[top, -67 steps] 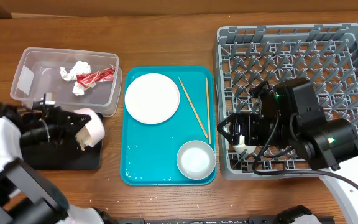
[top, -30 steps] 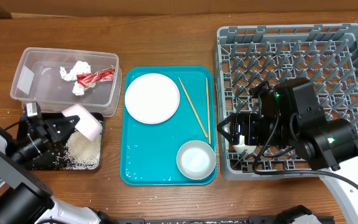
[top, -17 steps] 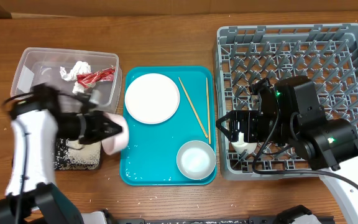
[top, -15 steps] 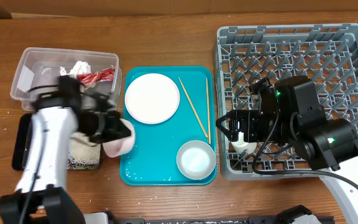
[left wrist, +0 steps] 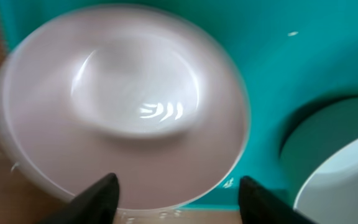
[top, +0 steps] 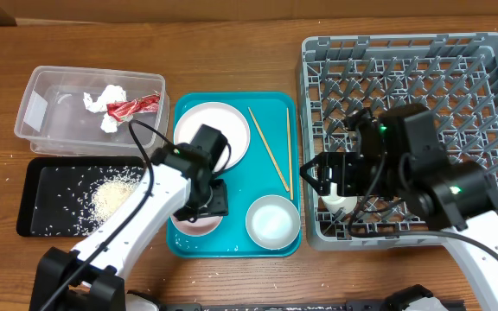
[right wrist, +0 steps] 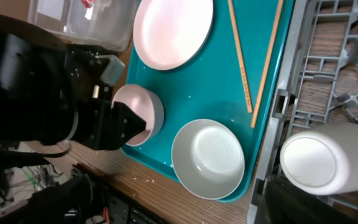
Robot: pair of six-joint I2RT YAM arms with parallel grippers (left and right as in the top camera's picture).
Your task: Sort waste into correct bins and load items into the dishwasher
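My left gripper (top: 204, 207) hovers open over a small white dish (left wrist: 123, 106) that lies upright at the front left of the teal tray (top: 249, 186). Its fingertips (left wrist: 101, 194) stand apart at the dish's near rim (top: 193, 226). The tray also carries the large plate (top: 225, 119), two chopsticks (top: 268, 149) and the bowl (top: 273, 220). My right gripper (top: 328, 180) is open over the front left corner of the grey dish rack (top: 456, 60). A white cup (right wrist: 319, 162) sits upside down there, beside its fingers. Rice (top: 111, 197) lies in the black tray (top: 37, 212).
The clear tub (top: 41, 104) at the back left holds a red wrapper (top: 132, 106) and a crumpled tissue (top: 106, 99). A few rice grains dot the wooden table near the tray's front edge (right wrist: 148, 180). My left arm (right wrist: 36, 93) crosses the tray's left side.
My left arm swung right from the black tray to the teal tray with the small dish, set it down and opened its jaws. The right gripper stayed over the cup.
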